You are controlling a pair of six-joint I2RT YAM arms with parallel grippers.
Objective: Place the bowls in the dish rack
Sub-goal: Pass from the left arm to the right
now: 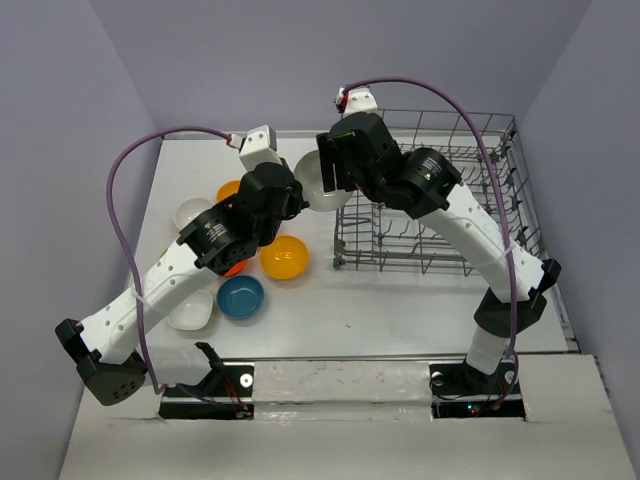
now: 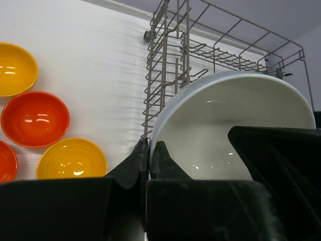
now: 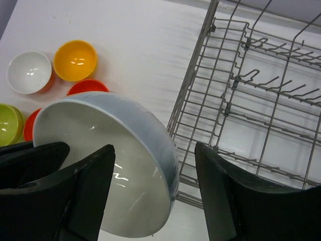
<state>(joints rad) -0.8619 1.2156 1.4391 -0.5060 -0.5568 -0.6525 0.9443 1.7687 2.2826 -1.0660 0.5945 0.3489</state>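
Note:
A large white bowl [image 1: 322, 180] [image 2: 225, 125] [image 3: 145, 130] hangs tilted in the air just left of the dish rack [image 1: 500, 140] [image 2: 170, 65] [image 3: 251, 100]. My left gripper [image 1: 300, 195] [image 2: 149, 143] is shut on its rim. My right gripper [image 1: 335, 170] [image 3: 154, 146] is open and straddles the opposite rim, one finger inside the bowl and one outside, with a gap showing on the outer side. The grey wire rack holds no bowls where I can see into it.
More bowls sit on the table left of the rack: orange-yellow [image 1: 284, 257], blue [image 1: 241, 296], white [image 1: 193, 212], a squarish white one [image 1: 190, 310], red-orange [image 2: 35, 119] and lime green [image 3: 7, 123]. Walls close in the table on three sides.

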